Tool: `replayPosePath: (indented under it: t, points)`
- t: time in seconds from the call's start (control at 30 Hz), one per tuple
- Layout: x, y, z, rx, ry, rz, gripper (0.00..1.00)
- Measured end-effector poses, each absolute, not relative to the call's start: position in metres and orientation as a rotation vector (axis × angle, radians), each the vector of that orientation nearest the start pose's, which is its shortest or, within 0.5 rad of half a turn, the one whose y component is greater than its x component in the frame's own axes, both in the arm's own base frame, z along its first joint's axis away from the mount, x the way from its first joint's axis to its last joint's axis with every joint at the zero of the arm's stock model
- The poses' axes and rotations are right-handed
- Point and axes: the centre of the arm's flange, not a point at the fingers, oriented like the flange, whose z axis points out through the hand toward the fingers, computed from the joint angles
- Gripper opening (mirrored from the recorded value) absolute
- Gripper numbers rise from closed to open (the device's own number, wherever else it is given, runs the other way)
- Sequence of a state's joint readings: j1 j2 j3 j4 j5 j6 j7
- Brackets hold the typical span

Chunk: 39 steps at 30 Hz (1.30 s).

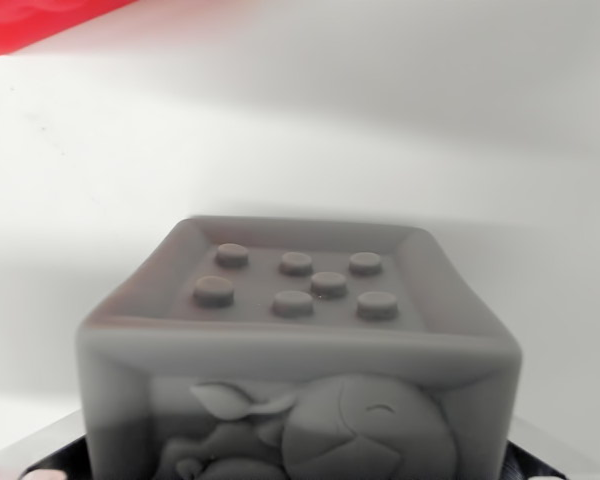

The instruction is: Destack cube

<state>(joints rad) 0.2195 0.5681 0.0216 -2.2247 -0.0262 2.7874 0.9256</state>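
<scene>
Only slivers of my two fingers (528, 462) show, one in each bottom corner, set well apart; whether they press anything, I cannot tell.

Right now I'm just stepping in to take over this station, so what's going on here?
The wrist camera sits low and close over a grey cube, its top face showing seven raised dots and its front a relief animal figure. The cube fills the lower half of the view on a white table. A red object pokes in at the top left corner. Only slivers of the gripper's fingers are visible, so whether the cube is held can't be told, nor whether another cube is beneath it.
</scene>
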Motion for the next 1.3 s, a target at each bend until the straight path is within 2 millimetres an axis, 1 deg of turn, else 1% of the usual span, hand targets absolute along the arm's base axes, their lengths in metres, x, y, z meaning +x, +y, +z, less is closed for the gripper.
replayPosePath:
  t: [0.03, 1.3]
  points:
    - [0.5198, 0.1298, 0.1148, -2.971, 1.023, 0.009, 1.00]
    - [0.5202, 0.1298, 0.1160, -2.970, 1.023, 0.007, 1.00]
